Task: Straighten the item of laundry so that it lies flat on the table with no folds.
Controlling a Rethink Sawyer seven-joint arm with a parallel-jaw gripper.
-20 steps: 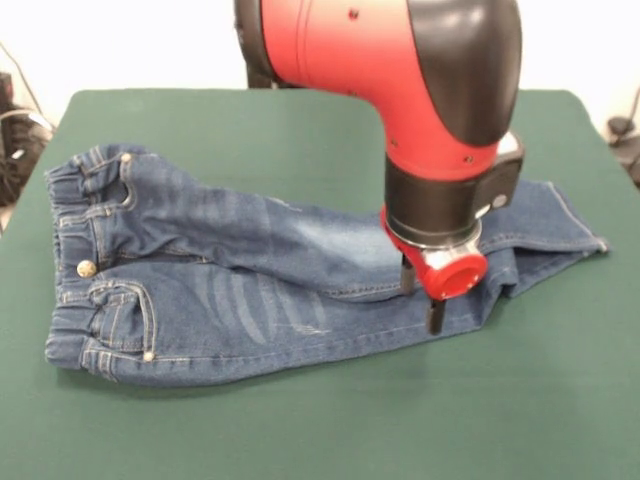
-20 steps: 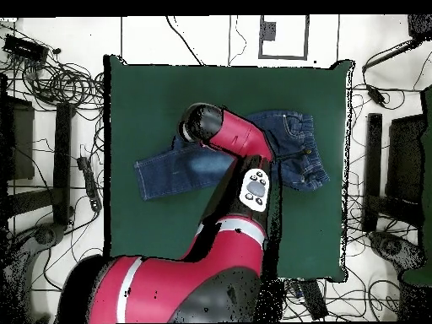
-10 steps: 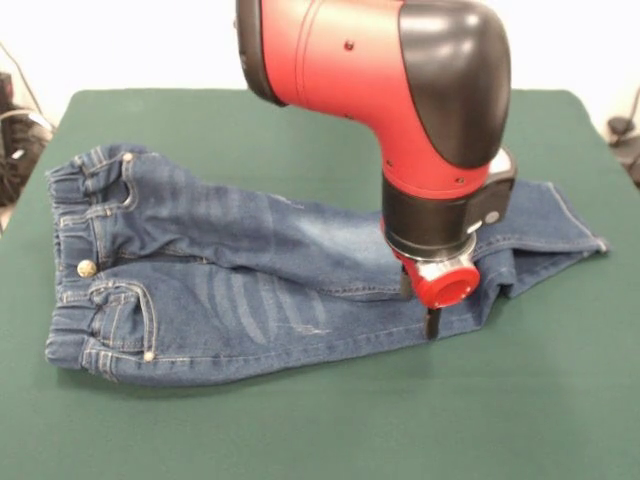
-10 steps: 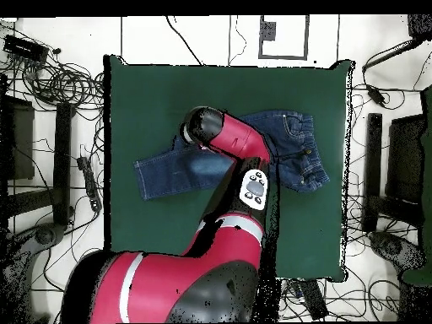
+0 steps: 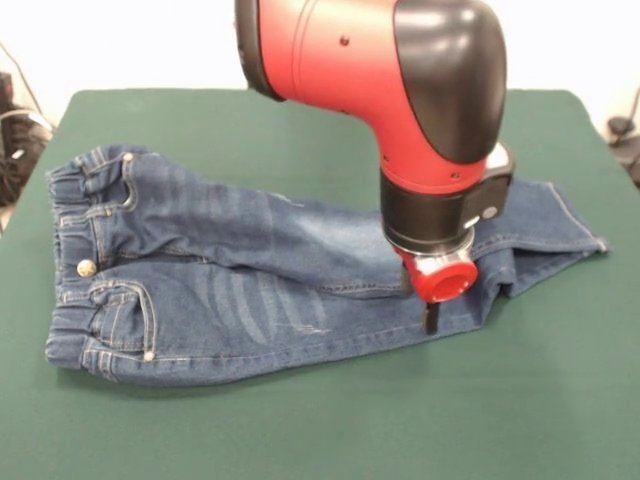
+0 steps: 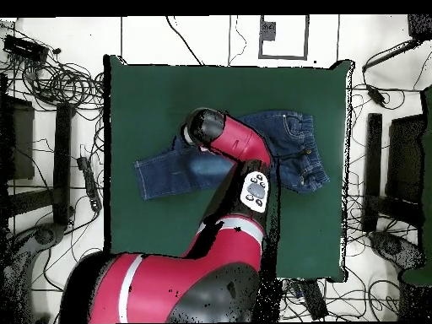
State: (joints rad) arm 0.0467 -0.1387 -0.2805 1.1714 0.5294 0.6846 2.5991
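Observation:
The small blue denim jeans point(image 5: 250, 260) lie across the dark green table point(image 5: 300, 420). The waistband and brass button are at the left, and the legs run to the right, one overlapping the other. The cloth is bunched in a fold near the right end. My gripper point(image 5: 420, 300) points down onto the near leg close to that fold. Its fingers point(image 5: 431, 318) stand apart, with the tips at the denim. In the overhead view the jeans point(image 6: 291, 152) lie mid-table point(image 6: 152, 93). There the arm's red and black wrist point(image 6: 207, 128) hides the gripper.
Green felt surrounds the jeans on all sides in the front view. In the overhead view, cables point(image 6: 59, 80) and dark stands point(image 6: 384, 169) lie beyond the table's left and right edges. My arm's body point(image 6: 228, 253) covers the table's lower middle.
The wrist and gripper have shifted slightly to the left in the front view, staying low over the near leg. The jeans have not visibly moved.

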